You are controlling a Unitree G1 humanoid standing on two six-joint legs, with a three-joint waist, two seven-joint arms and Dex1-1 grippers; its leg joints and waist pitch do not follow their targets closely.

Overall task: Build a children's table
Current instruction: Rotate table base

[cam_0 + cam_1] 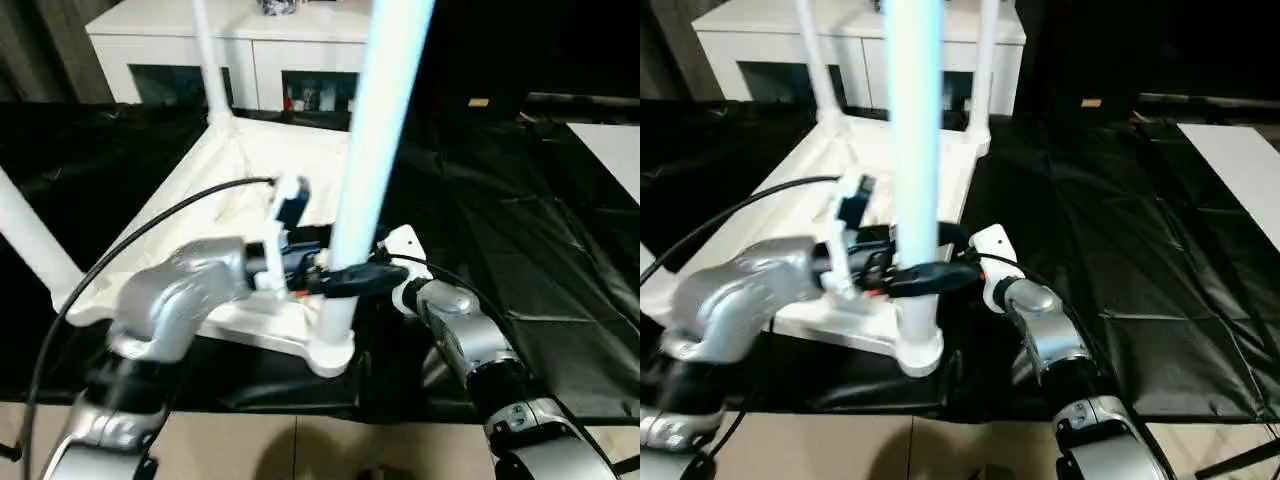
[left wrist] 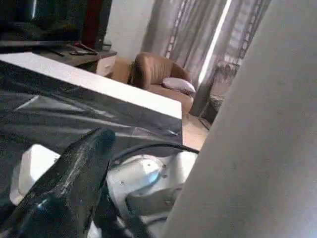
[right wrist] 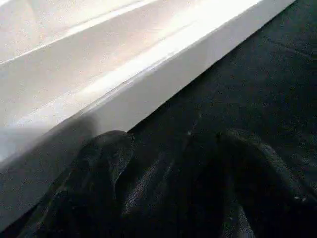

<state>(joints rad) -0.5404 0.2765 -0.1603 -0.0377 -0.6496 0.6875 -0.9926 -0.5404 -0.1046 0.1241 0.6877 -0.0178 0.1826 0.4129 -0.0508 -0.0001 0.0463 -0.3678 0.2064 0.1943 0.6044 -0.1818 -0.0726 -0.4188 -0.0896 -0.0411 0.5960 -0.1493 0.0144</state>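
The left gripper was around the near leg (image 1: pixel 368 150) low on its shaft, just above the near corner socket (image 1: pixel 333 352), its black fingers spread around the tube from the left side. That low position probably served to steady the leg where it entered the socket, so the tall tube would stay upright and press straight down instead of tipping. The right gripper stood low beside the tabletop's edge, its fingers partly spread. In the left wrist view the leg's white shaft (image 2: pixel 257 148) rose close alongside one black finger (image 2: pixel 69 183).

The tabletop (image 1: pixel 250 170) lay upside down on the black sheet (image 1: pixel 520 250) covering the work table, underside up so the sockets faced the robot. Three other legs showed already standing: one at the far left corner (image 1: pixel 212 70), one at the far right corner (image 1: pixel 985 70), and one leaning out at the near left (image 1: pixel 30 240). So this leg seemed to be the last to seat.

Behind the tabletop stood a white cabinet (image 1: pixel 250 30) with dark glass doors.
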